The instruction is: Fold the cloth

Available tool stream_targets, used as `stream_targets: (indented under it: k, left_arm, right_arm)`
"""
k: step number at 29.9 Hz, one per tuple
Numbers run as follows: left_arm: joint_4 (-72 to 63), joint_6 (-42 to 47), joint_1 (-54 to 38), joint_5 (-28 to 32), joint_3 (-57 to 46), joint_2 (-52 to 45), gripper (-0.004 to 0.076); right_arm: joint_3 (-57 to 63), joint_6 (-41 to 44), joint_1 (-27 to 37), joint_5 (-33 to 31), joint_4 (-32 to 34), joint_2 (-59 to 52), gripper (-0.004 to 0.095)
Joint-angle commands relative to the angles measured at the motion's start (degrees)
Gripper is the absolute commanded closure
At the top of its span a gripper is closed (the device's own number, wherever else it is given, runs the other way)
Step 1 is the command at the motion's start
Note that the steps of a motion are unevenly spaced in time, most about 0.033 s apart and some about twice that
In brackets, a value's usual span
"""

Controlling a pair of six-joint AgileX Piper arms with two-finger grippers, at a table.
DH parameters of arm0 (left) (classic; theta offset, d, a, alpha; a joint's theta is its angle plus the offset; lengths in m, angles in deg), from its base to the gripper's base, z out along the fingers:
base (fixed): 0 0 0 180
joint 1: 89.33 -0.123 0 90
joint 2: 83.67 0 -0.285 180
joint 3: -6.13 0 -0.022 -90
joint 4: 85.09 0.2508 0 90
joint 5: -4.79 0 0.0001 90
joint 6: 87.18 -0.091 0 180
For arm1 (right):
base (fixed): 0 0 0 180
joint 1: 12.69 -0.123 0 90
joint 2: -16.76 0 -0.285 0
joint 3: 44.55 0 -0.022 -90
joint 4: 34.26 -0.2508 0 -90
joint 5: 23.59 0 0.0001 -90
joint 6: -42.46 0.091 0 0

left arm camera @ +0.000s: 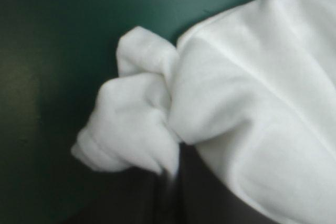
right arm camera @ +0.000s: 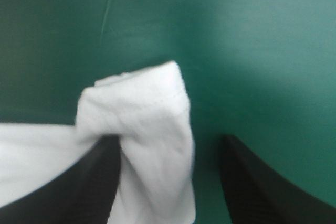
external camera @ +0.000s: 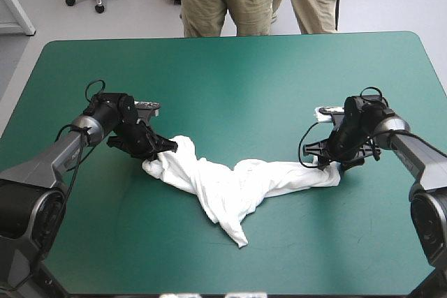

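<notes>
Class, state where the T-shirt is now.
High view: the T-shirt lies crumpled on the table's near half, stretched between the left hand and right hand.

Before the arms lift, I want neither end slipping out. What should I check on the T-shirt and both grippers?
1. Left gripper shut on the T-shirt: ok, a bunched end is pinched between its fingers.
2. Right gripper shut on the other end: not ok, its fingers stand apart and the cloth lies loose between them, against one.
3. T-shirt spread flat: not ok, it is twisted into a V between the grippers.
4. T-shirt wholly on the table: ok.
5. Which part, sleeve or hem, each gripper has: cannot tell.
</notes>
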Motion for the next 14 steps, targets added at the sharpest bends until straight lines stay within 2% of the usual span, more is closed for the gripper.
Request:
stream_targets:
  k: [1, 3, 4, 6, 7, 14]
  left_arm:
    - [2.2, -0.1, 0.0, -0.5, 0.7, -1.3, 0.0733]
    - [2.2, -0.1, 0.0, -0.5, 0.7, -1.3, 0.0733]
    - [2.2, -0.1, 0.0, -0.6, 0.7, -1.3, 0.0733]
    - [2.2, -0.1, 0.0, -0.6, 0.7, -1.3, 0.0733]
    - [2.2, -0.1, 0.0, -0.6, 0.7, -1.3, 0.0733]
    - [2.5, -0.4, 0.0, 0.3, 0.9, -5.3, 0.0733]
  right_arm:
    - [-0.8, -1.7, 0.5, 2.3, -3.2, -0.7, 0.041]
    - [-0.8, -1.8, 0.3, 2.7, -3.5, -0.4, 0.0491]
    - [-0.8, -1.8, 0.3, 2.6, -3.5, -0.4, 0.0569]
    - [-0.8, -2.4, 0.3, 2.1, -3.5, -0.4, 0.0771]
    - [-0.8, -2.6, 0.3, 1.9, -3.3, -0.5, 0.0918]
    - [-1.4, -2.6, 0.3, 1.5, -2.8, -5.9, 0.0925]
